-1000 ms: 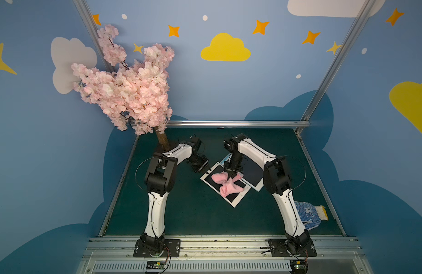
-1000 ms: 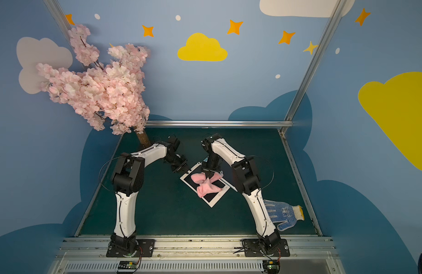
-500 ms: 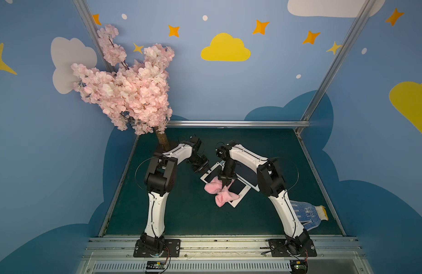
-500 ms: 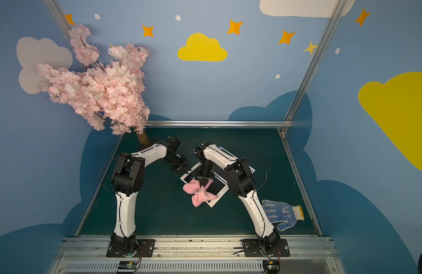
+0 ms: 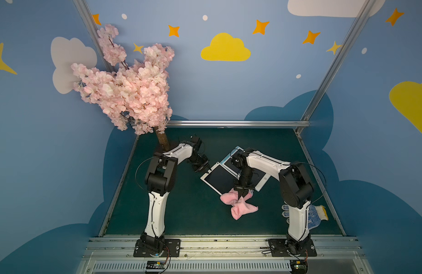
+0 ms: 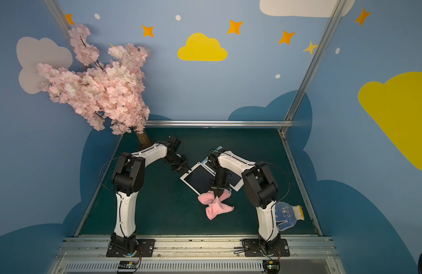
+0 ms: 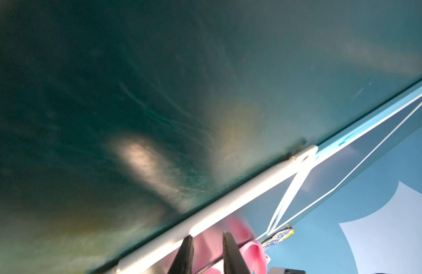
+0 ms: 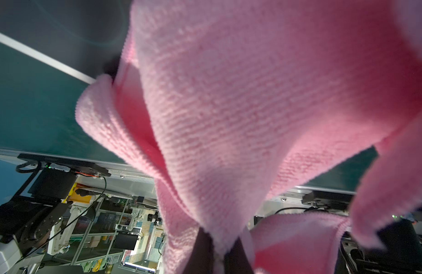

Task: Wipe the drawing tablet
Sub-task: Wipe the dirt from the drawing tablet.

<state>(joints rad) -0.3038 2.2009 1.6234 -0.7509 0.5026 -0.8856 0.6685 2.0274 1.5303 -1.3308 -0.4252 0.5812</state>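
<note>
The right gripper [image 5: 242, 193] is pinching a bunch of the pink cloth [image 5: 241, 208], jaws pressed together on it. The cloth sits at the near edge of the drawing tablet [image 5: 217, 176], which lies near the middle of the green mat [image 5: 181, 213]; most of the cloth trails off onto the mat.

This looks like the end of 1 wiping pass. To wipe well, lift slightly, carry the cloth to the far edge, lay it flat on the dark screen, then drag with light, even pressure in overlapping lanes.

The left gripper [image 5: 205, 169] is at the tablet's far left corner, its 2 fingers narrowly spread with nothing between them; whether they press on the tablet I cannot tell. Bracing that corner would stop the tablet sliding.

The right arm reaches out with its elbow high and its wrist pointing down; the left arm stretches forward, its wrist angled toward the corner.
</note>
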